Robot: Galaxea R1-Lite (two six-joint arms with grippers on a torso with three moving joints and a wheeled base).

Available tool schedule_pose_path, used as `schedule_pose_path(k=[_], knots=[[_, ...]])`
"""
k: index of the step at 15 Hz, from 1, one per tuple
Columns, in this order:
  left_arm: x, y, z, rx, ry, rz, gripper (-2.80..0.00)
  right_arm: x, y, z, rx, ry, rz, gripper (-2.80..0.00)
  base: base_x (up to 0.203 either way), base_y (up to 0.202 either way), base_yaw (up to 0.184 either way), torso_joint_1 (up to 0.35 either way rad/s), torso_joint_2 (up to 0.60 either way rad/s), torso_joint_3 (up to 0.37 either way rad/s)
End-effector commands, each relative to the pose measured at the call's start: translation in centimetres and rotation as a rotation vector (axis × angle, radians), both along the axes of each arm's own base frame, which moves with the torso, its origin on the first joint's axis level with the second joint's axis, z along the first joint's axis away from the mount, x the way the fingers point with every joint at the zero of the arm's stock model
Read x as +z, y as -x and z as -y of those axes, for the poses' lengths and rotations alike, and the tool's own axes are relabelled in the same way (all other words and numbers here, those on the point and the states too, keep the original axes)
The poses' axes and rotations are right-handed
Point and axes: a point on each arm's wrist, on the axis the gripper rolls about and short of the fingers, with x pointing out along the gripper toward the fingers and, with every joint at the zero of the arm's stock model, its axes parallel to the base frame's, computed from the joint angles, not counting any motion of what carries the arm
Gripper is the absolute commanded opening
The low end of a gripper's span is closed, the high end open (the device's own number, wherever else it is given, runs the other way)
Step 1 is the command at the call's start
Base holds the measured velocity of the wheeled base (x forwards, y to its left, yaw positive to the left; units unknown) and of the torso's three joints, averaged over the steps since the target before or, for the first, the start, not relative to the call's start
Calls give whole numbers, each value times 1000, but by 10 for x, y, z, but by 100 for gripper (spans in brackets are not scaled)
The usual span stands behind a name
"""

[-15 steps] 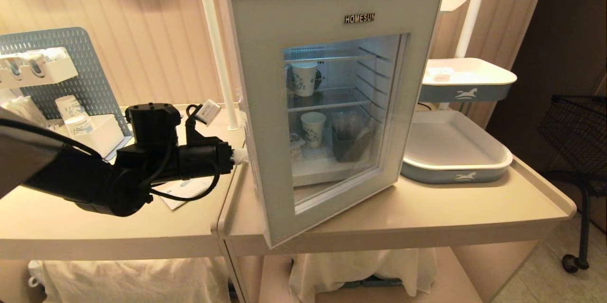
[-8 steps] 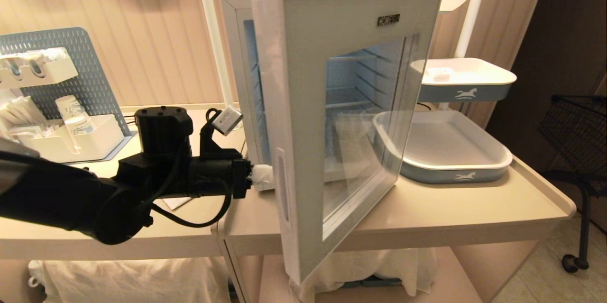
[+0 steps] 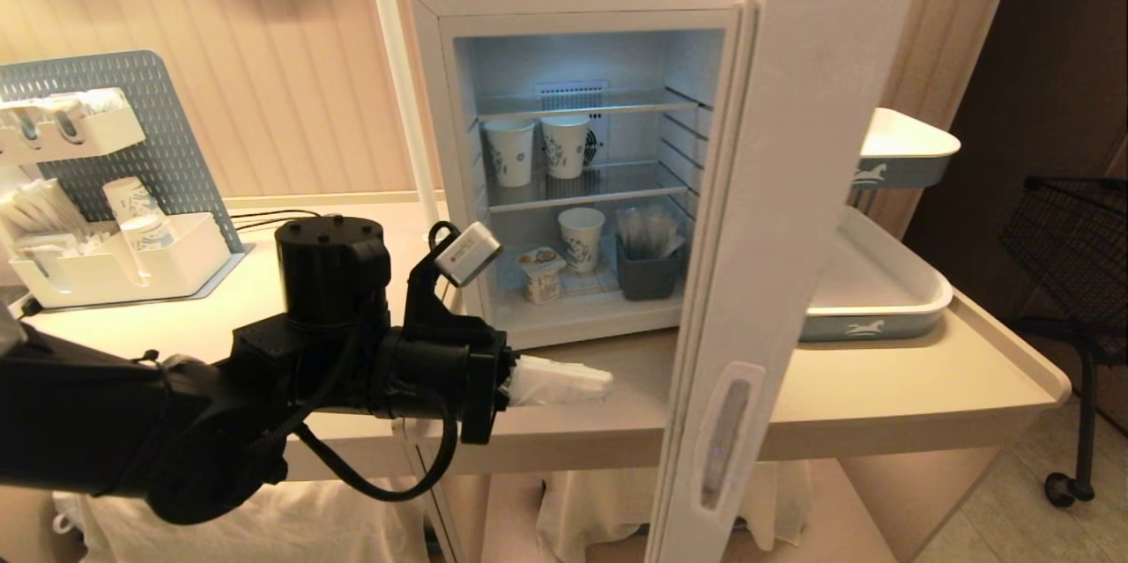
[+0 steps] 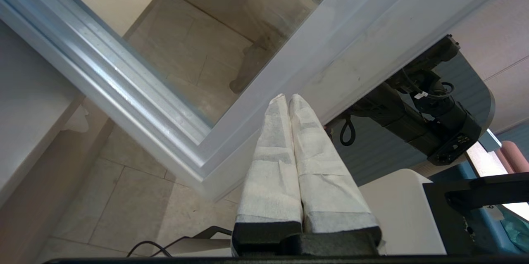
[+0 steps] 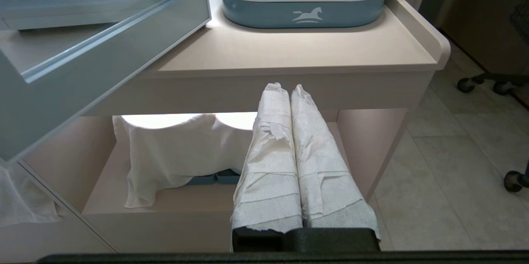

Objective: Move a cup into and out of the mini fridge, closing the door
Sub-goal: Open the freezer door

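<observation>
Now: mini fridge (image 3: pixel 449 149) standing toward the back edge of the table (image 3: pixel 881 387), door (image 3: pixel 784 219) swung wide open and seen nearly edge-on, its lower corner overhanging the table's front edge. Interior lit. Cup (image 3: pixel 541 272) with foil lid upright on the fridge floor, near the front lip, left of centre. Beside it one paper cup (image 3: pixel 582 237) and a dark grey bin (image 3: pixel 650 268) of clear packets; two more paper cups (image 3: pixel 529 149) on the wire shelf above. Left end effector (image 3: pixel 590 384) low over the table's front edge, just outside the fridge opening, pointing toward the door's inner face; wrapped fingers (image 4: pixel 285 148) pressed together, clenched on nothing. Not touching the door, as far as visible. Right end effector (image 5: pixel 285 90) parked below table height at the front of the table, facing the lower shelf with its white cloth (image 5: pixel 165 152); fingers likewise clenched, empty. Blue-and-white tray (image 3: pixel 868 303) on the table's right end, partly hidden behind the door. Pegboard organiser (image 3: pixel 115 184) at the back left.
</observation>
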Motion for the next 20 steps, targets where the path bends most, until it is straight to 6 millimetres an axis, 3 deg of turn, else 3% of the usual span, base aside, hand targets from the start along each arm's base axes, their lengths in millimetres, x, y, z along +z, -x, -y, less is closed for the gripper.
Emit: schedule_pose_path(k=[1,7,15,20], knots=[[0,1,0,-6,0,-6,-280,0,0,0,0,0,-2,-280,0,0,0,0,0,0],[3,23,43,-160,9,9,-280,0,0,0,0,-1,-2,-280,0,0,0,0,0,0],[-25,44,101,-306,-39,-40,-280,0,0,0,0,1,-1,-280,0,0,0,0,0,0],[-29,71,133,-400,-49,-40,-280,0,0,0,0,2,-2,-280,0,0,0,0,0,0]])
